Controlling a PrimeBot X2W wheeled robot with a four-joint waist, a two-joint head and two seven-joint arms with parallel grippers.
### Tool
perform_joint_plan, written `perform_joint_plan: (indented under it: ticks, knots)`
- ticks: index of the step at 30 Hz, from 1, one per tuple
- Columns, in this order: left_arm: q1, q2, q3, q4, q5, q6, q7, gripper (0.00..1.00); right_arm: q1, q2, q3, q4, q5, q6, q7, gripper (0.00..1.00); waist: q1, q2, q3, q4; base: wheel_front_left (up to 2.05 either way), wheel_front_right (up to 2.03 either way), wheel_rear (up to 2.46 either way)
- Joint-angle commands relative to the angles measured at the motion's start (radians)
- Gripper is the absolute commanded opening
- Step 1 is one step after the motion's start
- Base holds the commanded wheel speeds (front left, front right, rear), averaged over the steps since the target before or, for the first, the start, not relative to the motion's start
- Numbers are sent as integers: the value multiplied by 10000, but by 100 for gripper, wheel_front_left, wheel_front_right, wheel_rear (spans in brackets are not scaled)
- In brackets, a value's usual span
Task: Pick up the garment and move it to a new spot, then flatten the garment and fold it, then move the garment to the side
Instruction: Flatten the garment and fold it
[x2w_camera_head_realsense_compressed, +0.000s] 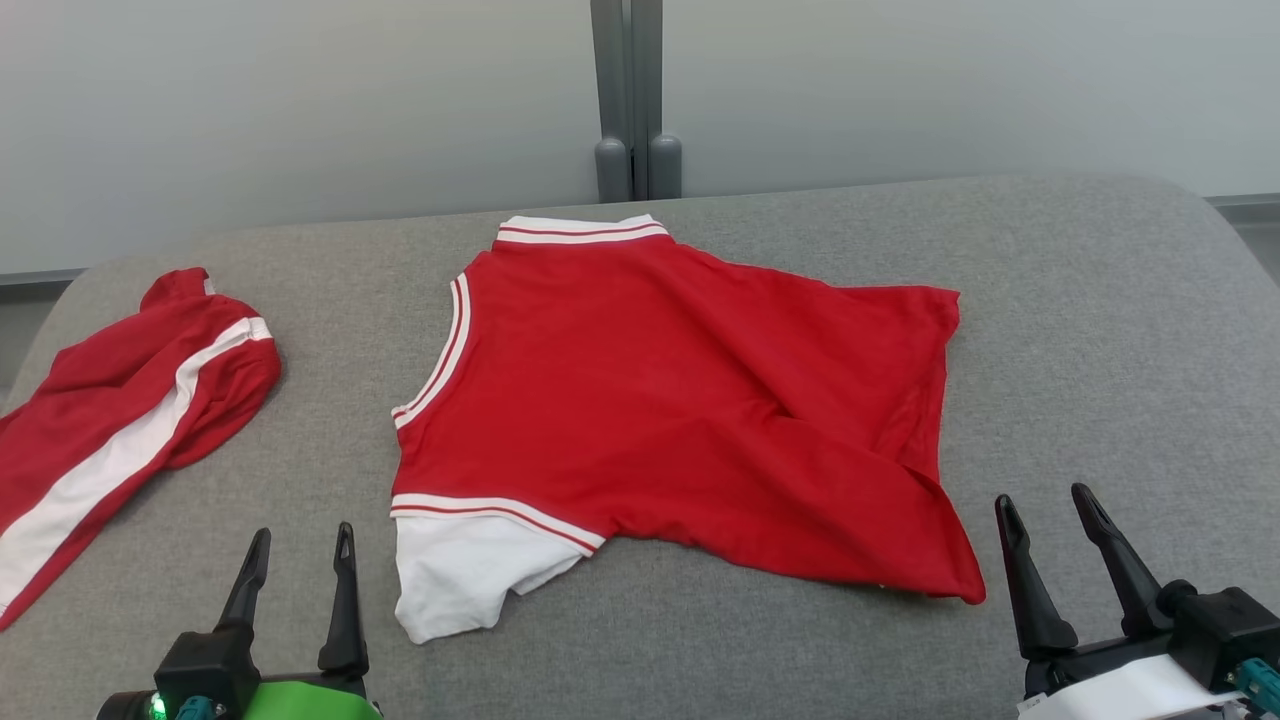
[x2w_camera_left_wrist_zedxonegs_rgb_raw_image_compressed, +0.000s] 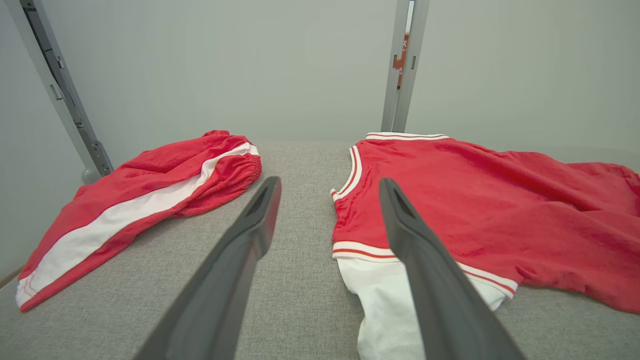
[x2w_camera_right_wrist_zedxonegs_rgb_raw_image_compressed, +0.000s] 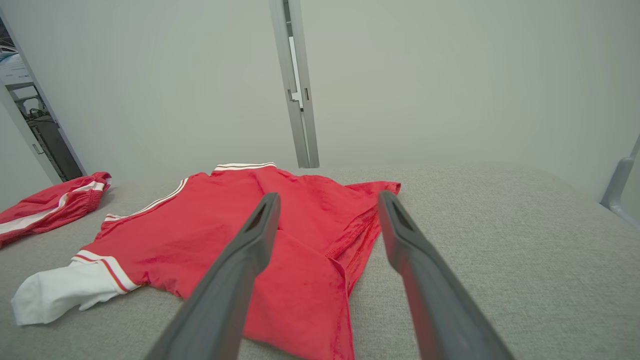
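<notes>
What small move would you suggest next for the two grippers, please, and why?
Probably ease the right gripper forward to pinch the red shirt at its near right hem corner: that side lies creased, not flat, while it and the left gripper both stand open, clear of the cloth.

Bare grey bench (x2w_camera_head_realsense_compressed: 1100, 330) lies open from 1 to 4 o'clock. The red jersey (x2w_camera_head_realsense_compressed: 650, 400) covers the middle; red shorts (x2w_camera_head_realsense_compressed: 130, 400) block 9 o'clock, with a clear strip of bench between them.
</notes>
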Motion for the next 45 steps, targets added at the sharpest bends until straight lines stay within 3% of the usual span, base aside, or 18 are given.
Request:
perform_joint_plan:
  ticks: [1,7,18,29,36,37,38,39,41,45]
  knots:
    - [166,72,-14,-32,133,-50,-4,100,98,9,-14,-9,-66,-11,-26,100,0,0,10,12,0,0,0]
    - [234,87,-104,0,127,-81,-4,100,180,-128,107,235,-126,-11,9,100,0,0,66,47,0,0,0]
    - [-127,94,-616,1234,-40,-236,-4,100,-290,-1176,1086,1823,223,-11,123,100,0,0,482,-114,0,0,0]
    - [-1097,297,-924,3206,-153,-365,-4,100,-1987,-1394,2786,4261,755,-11,-34,100,0,0,1273,-281,0,0,0]
    - [-1669,257,-1303,4132,-293,-408,-4,100,-2578,-1372,3267,4397,970,-11,-29,100,0,0,1576,-297,0,0,0]
    - [-1765,229,-1359,4244,-392,-412,-4,98,-2615,-1368,3307,4350,1002,-11,-30,100,0,0,1613,-287,0,0,0]
    - [-1853,212,-1427,4337,-460,-417,-4,43,-2634,-1364,3351,4291,1044,-11,-30,100,0,0,1635,-277,0,0,0]
    - [-1949,187,-1556,4401,-582,-421,-4,0,-2627,-1348,3400,4243,1106,-11,-27,51,0,0,1655,-268,0,0,0]
    - [-2098,161,-1781,4531,-818,-423,-4,0,-2629,-1390,3523,4138,1169,-11,-25,0,0,0,1688,-252,0,0,0]
    - [-2304,108,-1994,4316,-1416,-426,-4,0,-2606,-1391,3470,3698,1406,-11,-26,0,0,0,1704,-230,0,0,0]
